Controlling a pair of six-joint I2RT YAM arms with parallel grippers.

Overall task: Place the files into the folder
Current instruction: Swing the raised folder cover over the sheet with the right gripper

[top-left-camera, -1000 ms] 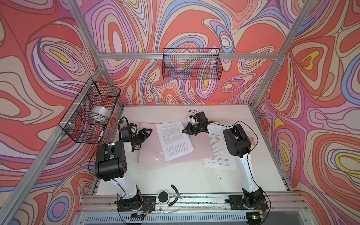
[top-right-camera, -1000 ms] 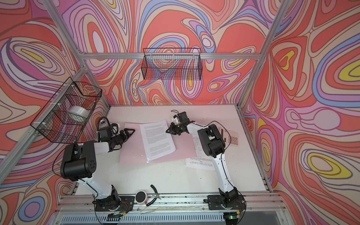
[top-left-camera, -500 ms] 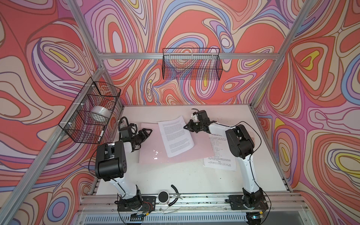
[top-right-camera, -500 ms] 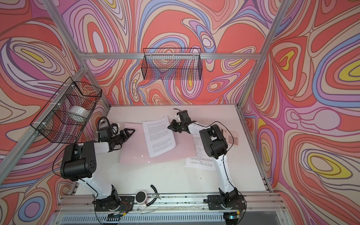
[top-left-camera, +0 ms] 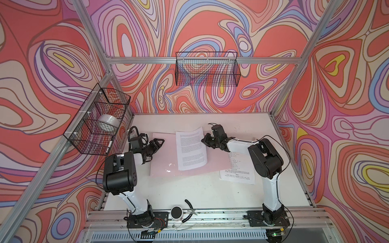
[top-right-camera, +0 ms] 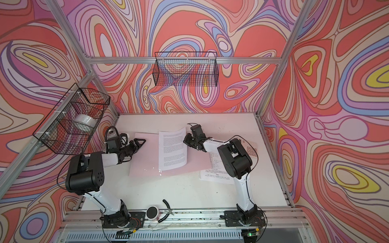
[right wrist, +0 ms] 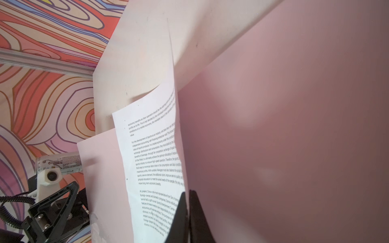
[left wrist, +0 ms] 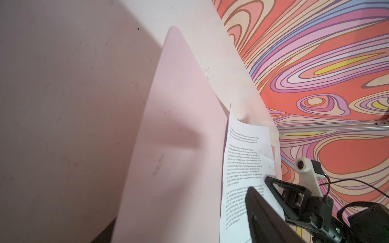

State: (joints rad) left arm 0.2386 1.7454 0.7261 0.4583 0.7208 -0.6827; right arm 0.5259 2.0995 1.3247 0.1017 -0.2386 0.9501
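I read both top views as bright, evenly lit and sharp; small glare spots on the folder (top-left-camera: pixel 166 168). Wrist views: fisheye bend toward the edges, broad soft shadows over the folder, sheet (right wrist: pixel 151 160) print readable, nearest fingers (right wrist: pixel 188 195) a dark blur.

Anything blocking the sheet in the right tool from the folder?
Nothing visible. The printed sheet lies over the pink folder, its edge pinched in the shut right tool. The open left tool is by the folder's left edge, clear of the sheet.
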